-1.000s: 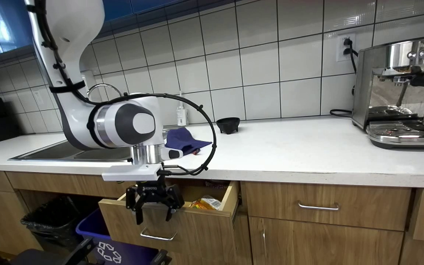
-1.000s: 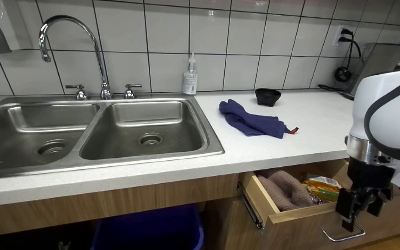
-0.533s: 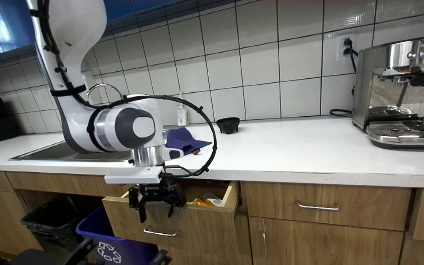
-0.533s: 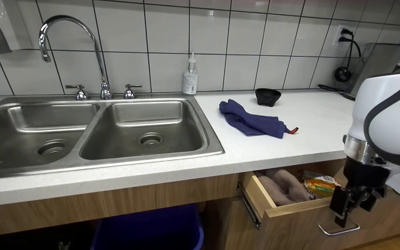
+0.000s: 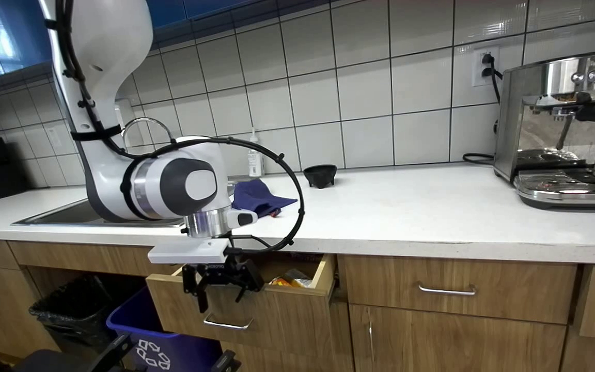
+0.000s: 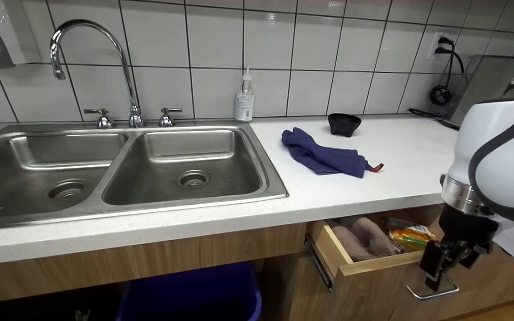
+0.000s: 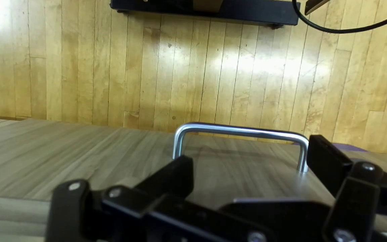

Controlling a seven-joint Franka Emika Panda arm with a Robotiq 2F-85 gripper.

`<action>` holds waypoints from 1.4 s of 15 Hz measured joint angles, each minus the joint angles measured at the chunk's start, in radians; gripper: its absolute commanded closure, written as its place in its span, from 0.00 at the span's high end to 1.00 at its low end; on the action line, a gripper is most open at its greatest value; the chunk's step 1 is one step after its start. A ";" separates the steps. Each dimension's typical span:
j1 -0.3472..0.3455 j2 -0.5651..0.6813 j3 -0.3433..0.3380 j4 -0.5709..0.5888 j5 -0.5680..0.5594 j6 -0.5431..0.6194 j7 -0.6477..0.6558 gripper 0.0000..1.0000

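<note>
My gripper [image 5: 221,305] hangs at the front of the drawer [image 5: 287,316], jaws spread wide. Handle [image 5: 228,325] on the drawer's front, just beside the jaw tips; contact I can't tell. Drawer stands pulled out beneath the countertop [image 5: 432,206]. Inside it, brown cloth [image 6: 364,240], orange packet [image 6: 411,237]; above it, blue cloth [image 6: 326,155]; beside it, lower, blue bin [image 5: 194,351].

The white countertop [image 5: 411,206] carries a blue cloth [image 6: 321,153], black bowl [image 6: 344,125] and coffee machine [image 5: 561,129].
</note>
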 measured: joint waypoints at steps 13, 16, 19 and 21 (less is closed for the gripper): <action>-0.018 0.000 0.037 -0.006 0.024 0.054 0.000 1.00; -0.018 -0.001 0.041 -0.006 0.024 0.055 0.000 1.00; -0.018 -0.001 0.040 -0.011 0.024 0.071 0.000 1.00; -0.018 -0.001 0.038 -0.018 0.024 0.094 0.000 1.00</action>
